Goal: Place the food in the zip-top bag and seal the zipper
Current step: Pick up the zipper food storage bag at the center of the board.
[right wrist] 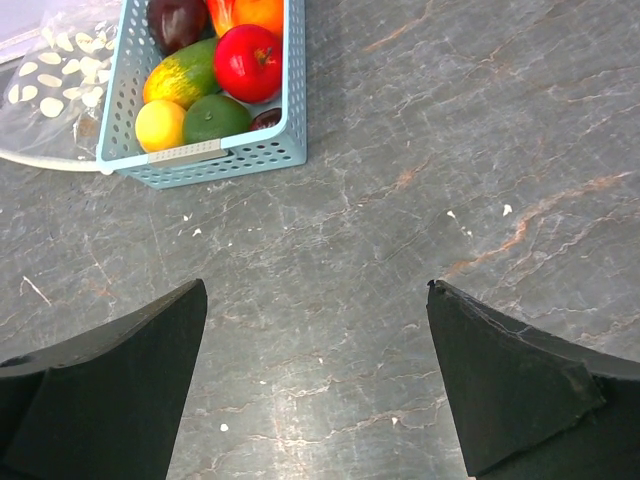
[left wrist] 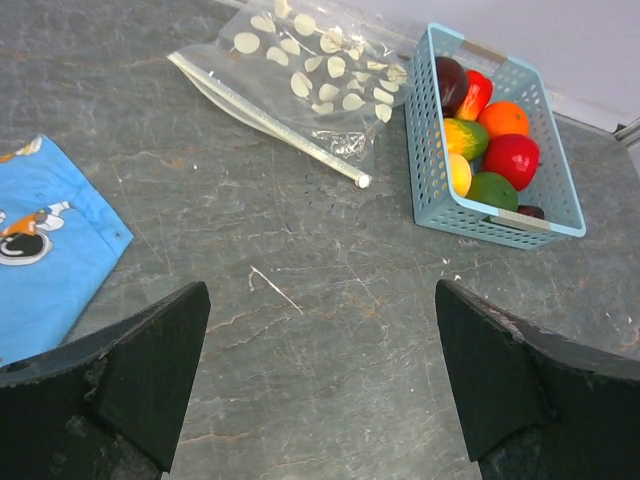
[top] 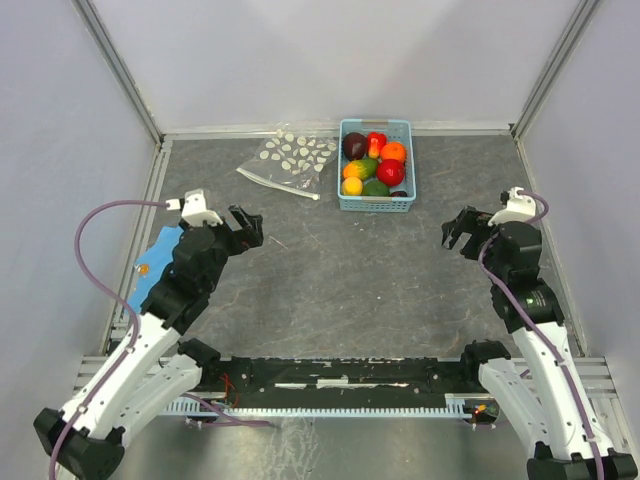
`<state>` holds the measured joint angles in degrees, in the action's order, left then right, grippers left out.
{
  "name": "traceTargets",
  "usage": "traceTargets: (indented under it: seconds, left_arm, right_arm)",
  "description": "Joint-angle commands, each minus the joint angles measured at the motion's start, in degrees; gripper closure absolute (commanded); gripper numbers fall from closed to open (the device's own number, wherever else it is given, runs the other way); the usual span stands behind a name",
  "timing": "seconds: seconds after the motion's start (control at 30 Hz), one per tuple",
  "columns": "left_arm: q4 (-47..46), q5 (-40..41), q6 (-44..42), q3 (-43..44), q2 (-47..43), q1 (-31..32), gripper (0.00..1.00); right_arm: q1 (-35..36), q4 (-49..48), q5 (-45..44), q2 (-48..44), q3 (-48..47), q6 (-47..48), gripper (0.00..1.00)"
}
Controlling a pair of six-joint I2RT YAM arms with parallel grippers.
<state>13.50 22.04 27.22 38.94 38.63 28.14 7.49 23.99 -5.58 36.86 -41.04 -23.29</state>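
The food (top: 375, 162) is several glossy toy fruits in red, orange, yellow, green and maroon, lying in a light-blue basket (top: 404, 167) at the back centre. The fruits also show in the left wrist view (left wrist: 495, 145) and the right wrist view (right wrist: 215, 75). The zip-top bag (top: 292, 160) lies flat left of the basket, clear with white oval spots, and also shows in the left wrist view (left wrist: 300, 75). Its zipper (left wrist: 270, 125) runs along the near edge. My left gripper (top: 247, 228) is open and empty over bare table, well short of the bag. My right gripper (top: 460, 231) is open and empty, right of the basket.
A blue printed cloth (top: 155, 265) lies at the left edge beside the left arm; it also shows in the left wrist view (left wrist: 50, 255). Grey walls and metal frame posts enclose the table. A metal rail runs along the near edge between the arm bases.
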Motion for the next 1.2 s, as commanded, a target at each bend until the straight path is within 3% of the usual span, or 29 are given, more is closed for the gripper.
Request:
traceTargets:
  seconds: [0.0,0.13,0.53,0.73,1.17]
  left_arm:
    - [-8.55,-1.62,6.28,0.75,5.20,0.10,0.00]
    - [-15.86,-3.73,12.63,0.35,13.49,-0.88,0.00]
    - [-44.28,-14.66,33.78,-2.46,36.80,-14.86,0.05]
    - [-47.03,-12.63,37.43,3.09,49.32,-16.54,0.07]
    - [-53.04,-14.04,42.90,19.30,76.25,-18.79,0.22]
  right_arm:
    - [0.07,-3.29,2.57,0.37,0.08,-1.50,0.01]
    - [0.07,-4.25,3.59,1.07,0.03,-1.42,0.01]
    - [0.30,-7.64,6.50,1.19,2.46,-1.84,0.01]
    - [1.45,-7.10,6.02,0.00,3.90,-1.44,0.01]
    - [1.57,-7.16,5.07,2.90,3.19,0.39,0.01]
